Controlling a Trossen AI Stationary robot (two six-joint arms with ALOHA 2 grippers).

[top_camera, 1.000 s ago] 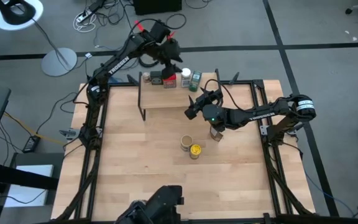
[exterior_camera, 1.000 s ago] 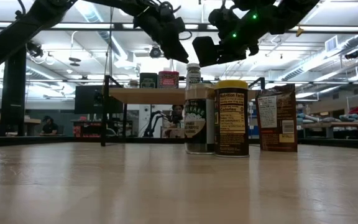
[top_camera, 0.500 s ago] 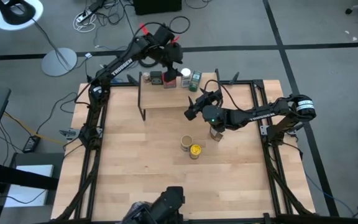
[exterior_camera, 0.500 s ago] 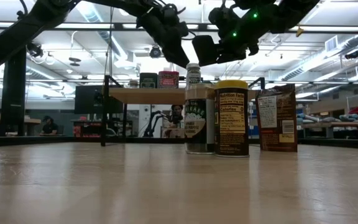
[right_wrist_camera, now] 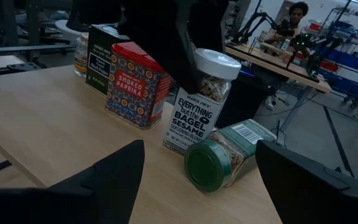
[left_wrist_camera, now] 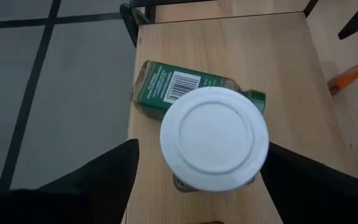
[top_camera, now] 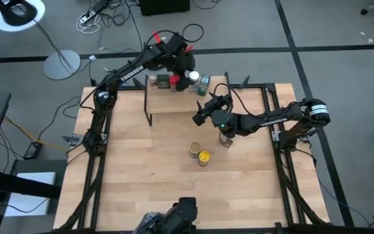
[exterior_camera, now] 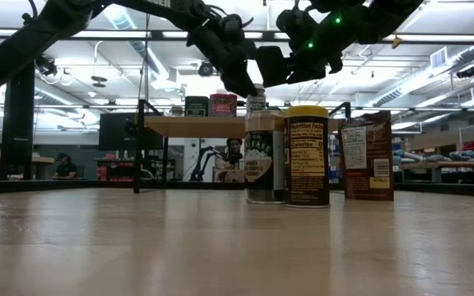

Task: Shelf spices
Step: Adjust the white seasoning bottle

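The shelf (top_camera: 174,103) stands at the table's far edge. On its top board stand a dark tin (top_camera: 163,80), a red tin (right_wrist_camera: 132,84) and a white-lidded jar (left_wrist_camera: 214,138). A green jar (right_wrist_camera: 225,155) lies on its side at the board's right end. My left gripper (left_wrist_camera: 202,148) hangs open just above the white lid, one finger on either side, touching nothing. My right gripper (right_wrist_camera: 199,146) is open and level in front of the shelf, pointing at the green jar. Three more spices stand on the table: a dark-labelled jar (exterior_camera: 264,156), a yellow-lidded jar (exterior_camera: 307,154) and a brown pouch (exterior_camera: 367,156).
A black frame rail (top_camera: 265,104) runs along the table's right side, near the right arm (top_camera: 271,119). Bare wooden table (top_camera: 148,175) lies in front of the shelf and toward the near edge. The white-lidded jar stands close against the lying green jar.
My left gripper has sunk a little, to just over the white-lidded jar. The right arm has kept still. No spice has moved.
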